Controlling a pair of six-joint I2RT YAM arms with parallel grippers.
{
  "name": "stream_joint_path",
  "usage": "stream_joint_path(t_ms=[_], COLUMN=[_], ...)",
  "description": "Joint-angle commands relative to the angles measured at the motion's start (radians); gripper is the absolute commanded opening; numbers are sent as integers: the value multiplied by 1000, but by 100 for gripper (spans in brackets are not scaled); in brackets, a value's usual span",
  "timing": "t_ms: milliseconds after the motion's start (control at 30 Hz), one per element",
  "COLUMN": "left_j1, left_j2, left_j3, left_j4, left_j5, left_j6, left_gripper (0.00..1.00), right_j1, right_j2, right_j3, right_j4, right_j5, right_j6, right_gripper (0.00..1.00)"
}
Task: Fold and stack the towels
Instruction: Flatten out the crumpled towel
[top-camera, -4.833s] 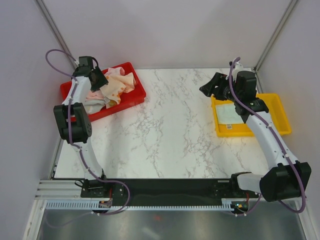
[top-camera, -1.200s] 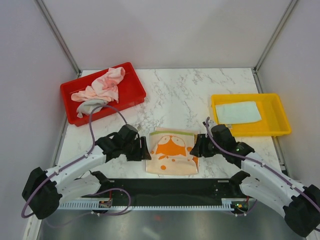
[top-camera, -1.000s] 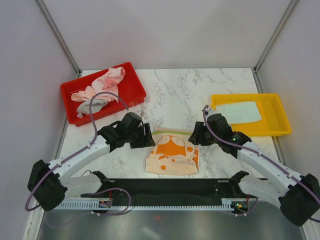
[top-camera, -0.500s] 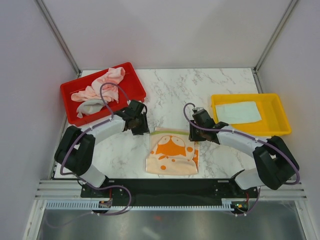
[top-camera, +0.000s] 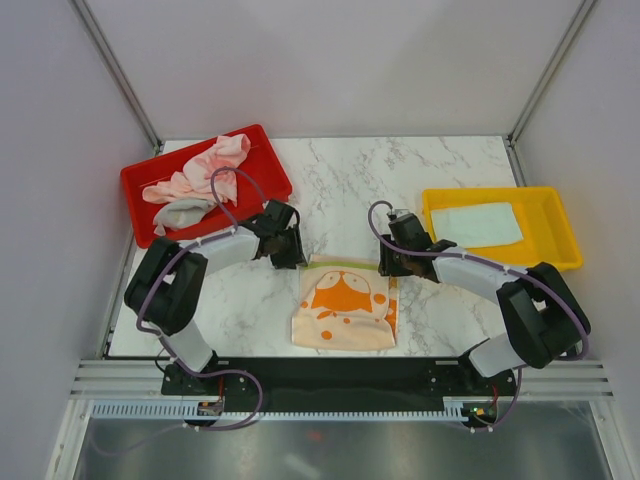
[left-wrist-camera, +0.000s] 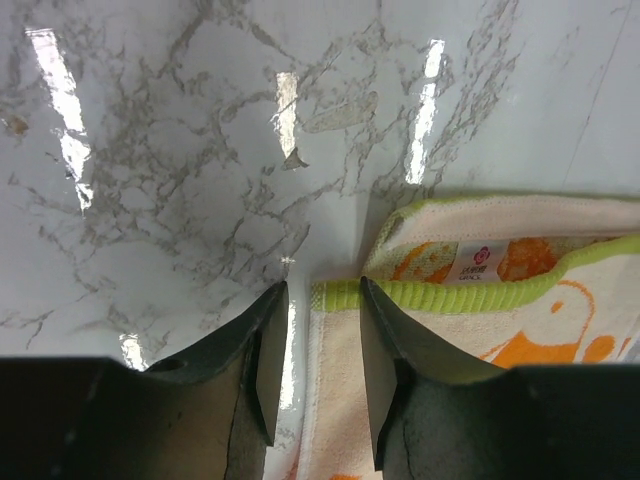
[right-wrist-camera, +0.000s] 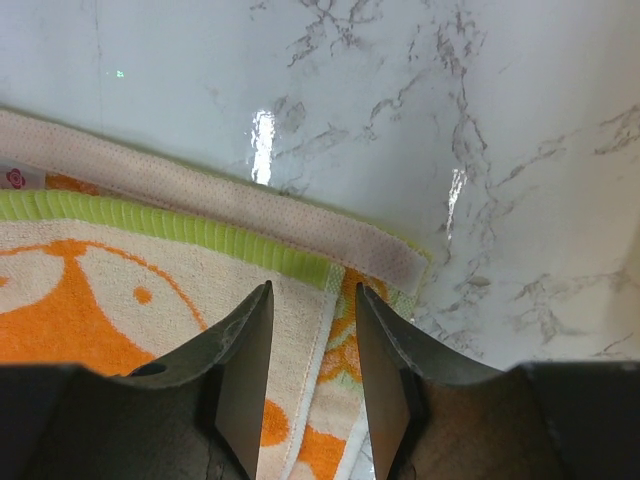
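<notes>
The cream towel with orange print (top-camera: 345, 305) lies folded on the marble table near the front edge. My left gripper (top-camera: 291, 251) is low at its far left corner, and my right gripper (top-camera: 389, 263) is low at its far right corner. In the left wrist view the left gripper (left-wrist-camera: 315, 375) is open, with the towel's green-edged corner (left-wrist-camera: 470, 300) between the jaws. In the right wrist view the right gripper (right-wrist-camera: 308, 385) is open over the towel's layered corner (right-wrist-camera: 120, 270). A pale mint towel (top-camera: 478, 224) lies flat in the yellow tray (top-camera: 560, 245).
The red tray (top-camera: 262, 182) at the back left holds crumpled pink towels (top-camera: 205, 168) and a grey-white one (top-camera: 182, 213). Both arms stretch low across the table on either side of the cream towel. Walls enclose the table at the back and both sides.
The cream towel has come out of the red tray and lies folded on the table. Over the last second both grippers have moved to its far corners.
</notes>
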Motion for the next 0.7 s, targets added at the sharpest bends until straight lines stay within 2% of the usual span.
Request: stream_joint_path(t_ms=[0, 100, 167, 267, 333, 367, 433, 467, 533, 567, 667], left_j1=[-6, -6, -7, -8, -8, -6, -8, -8, -6, -6, -6], left_j2=[44, 50, 65, 81, 87, 90, 89, 87, 67, 55, -9], left_j3=[1, 0, 3, 9, 12, 15, 23, 24, 32, 35, 35], left_j4=[22, 20, 20, 19, 20, 19, 17, 16, 8, 4, -24], left_j5=[8, 17, 23, 40, 46, 47, 52, 57, 73, 73, 66], left_j6=[22, 19, 19, 17, 17, 17, 19, 19, 20, 20, 16], left_gripper=[41, 40, 35, 26, 16, 12, 2, 2, 2, 2, 2], right_j1=[-8, -11, -14, -14, -13, -13, -14, -14, -14, -14, -14], right_j2=[12, 21, 32, 37, 35, 34, 31, 25, 5, -6, -49], right_j3=[-12, -28, -32, -45, -49, -49, -48, -45, -29, -25, -9], right_j4=[63, 83, 94, 105, 108, 110, 108, 100, 84, 65, 22], right_j5=[-24, -33, -38, -36, -38, -36, -35, -35, -35, -33, -15], right_j6=[-14, -12, -11, -6, -6, -8, -11, -11, -12, -15, -17], right_gripper=[46, 46, 46, 43, 40, 32, 24, 18, 10, 1, 0])
